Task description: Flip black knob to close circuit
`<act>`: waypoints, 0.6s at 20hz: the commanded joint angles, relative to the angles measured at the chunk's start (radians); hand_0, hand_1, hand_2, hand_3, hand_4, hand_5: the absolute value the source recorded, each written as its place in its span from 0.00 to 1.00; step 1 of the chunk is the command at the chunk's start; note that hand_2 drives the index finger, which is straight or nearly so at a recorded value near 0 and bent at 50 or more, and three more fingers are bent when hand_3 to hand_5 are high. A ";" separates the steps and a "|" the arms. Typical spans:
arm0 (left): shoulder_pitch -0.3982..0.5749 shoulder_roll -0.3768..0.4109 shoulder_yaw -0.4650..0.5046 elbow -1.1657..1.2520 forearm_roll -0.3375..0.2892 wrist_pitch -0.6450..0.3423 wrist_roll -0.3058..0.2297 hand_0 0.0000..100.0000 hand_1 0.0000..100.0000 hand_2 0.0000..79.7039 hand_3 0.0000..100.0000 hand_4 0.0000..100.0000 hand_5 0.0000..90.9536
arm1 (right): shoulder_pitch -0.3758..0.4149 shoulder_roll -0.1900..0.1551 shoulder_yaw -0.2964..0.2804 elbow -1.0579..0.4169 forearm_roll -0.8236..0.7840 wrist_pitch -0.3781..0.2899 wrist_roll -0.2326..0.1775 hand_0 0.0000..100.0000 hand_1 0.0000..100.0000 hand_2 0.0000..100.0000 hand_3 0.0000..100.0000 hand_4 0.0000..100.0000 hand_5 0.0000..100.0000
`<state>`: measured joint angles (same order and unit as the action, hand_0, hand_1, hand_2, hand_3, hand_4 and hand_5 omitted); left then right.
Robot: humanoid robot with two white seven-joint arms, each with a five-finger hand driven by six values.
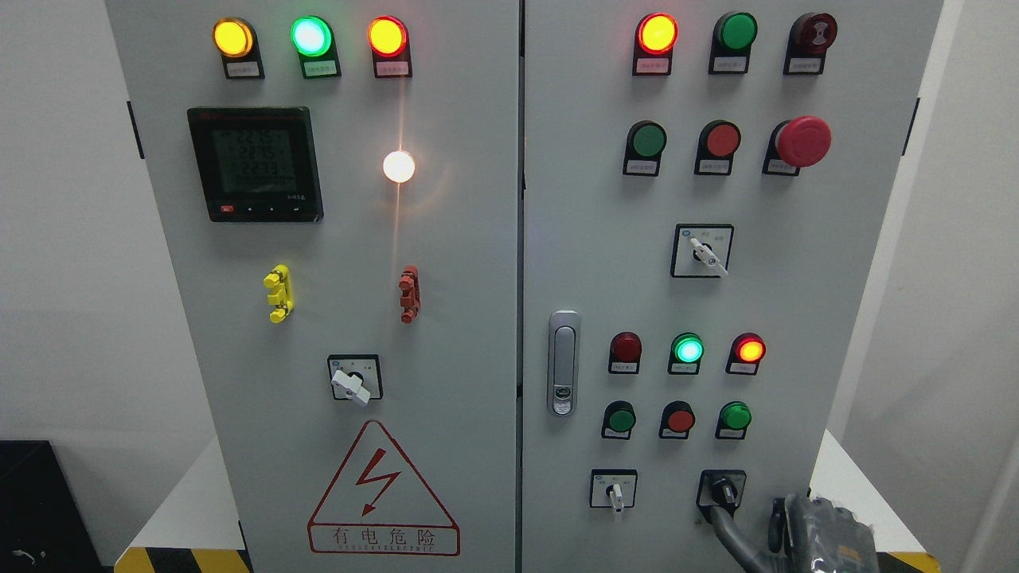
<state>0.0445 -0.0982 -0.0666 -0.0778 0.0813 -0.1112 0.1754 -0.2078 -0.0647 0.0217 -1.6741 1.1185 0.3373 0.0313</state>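
One view is all we have, the head camera, and it shows the black knob (720,487) low on the right door of the grey cabinet (478,318), last in the bottom row, just right of a white-handled selector (614,492). Our right hand (744,521) comes up from the lower right corner, and one dark finger (726,527) reaches up to the underside of the knob and appears to touch it, while the other fingers sit curled lower down by the wrist; we cannot tell whether a second finger pinches the knob from behind, since the hand itself hides that side. We judge the main risk to be slip: with only a fingertip on the small lever, a push could slide off without turning it, leaving the circuit open. A sideways miss could also brush the white-handled selector beside it, or drive the finger into the door face. The left hand does not show anywhere. Several lamps (688,349) above glow green and red, so we would treat the panel as live
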 commanded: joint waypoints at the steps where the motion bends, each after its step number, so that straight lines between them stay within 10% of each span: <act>1: 0.000 0.000 0.001 0.001 0.000 -0.001 0.000 0.12 0.56 0.00 0.00 0.00 0.00 | 0.013 0.009 0.063 -0.024 0.000 -0.003 0.002 0.00 0.00 0.87 1.00 1.00 1.00; 12: 0.000 0.000 0.001 0.001 0.000 -0.001 0.000 0.12 0.56 0.00 0.00 0.00 0.00 | 0.137 0.037 0.057 -0.191 -0.017 -0.004 0.004 0.00 0.00 0.85 1.00 1.00 1.00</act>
<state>0.0445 -0.0982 -0.0663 -0.0778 0.0813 -0.1112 0.1754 -0.1291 -0.0452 0.0619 -1.7470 1.1158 0.3328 0.0336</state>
